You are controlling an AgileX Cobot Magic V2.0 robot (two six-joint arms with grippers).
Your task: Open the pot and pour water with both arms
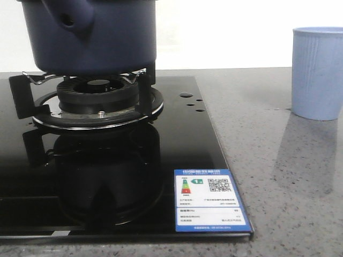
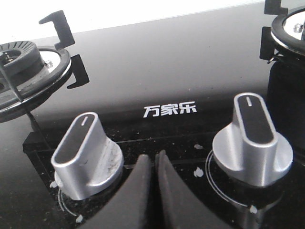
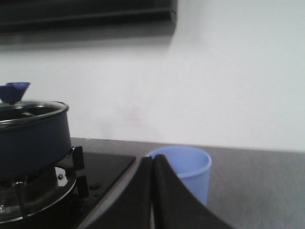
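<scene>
The big dark blue pot (image 1: pixel 91 35) sat on the right burner (image 1: pixel 96 99) of the black stove (image 1: pixel 177 144). Its short handle (image 1: pixel 72 16) with a hole pointed toward the near side. In the right wrist view, a glass lid (image 3: pixel 28 107) with a blue knob (image 3: pixel 14 90) was on the pot. A light blue cup (image 1: pixel 317 72) stood on the grey bench (image 1: pixel 289 176), well apart from the pot, on the right.

The left gripper (image 2: pixel 153 164) hung over the near edge of the stove between two silver knobs (image 2: pixel 86 155). Its fingers were pressed together and held nothing. The right gripper (image 3: pixel 153 167) was pressed together too, with the cup just behind it. A blue and white sticker (image 1: pixel 211 201) lay on the stove's near right corner.
</scene>
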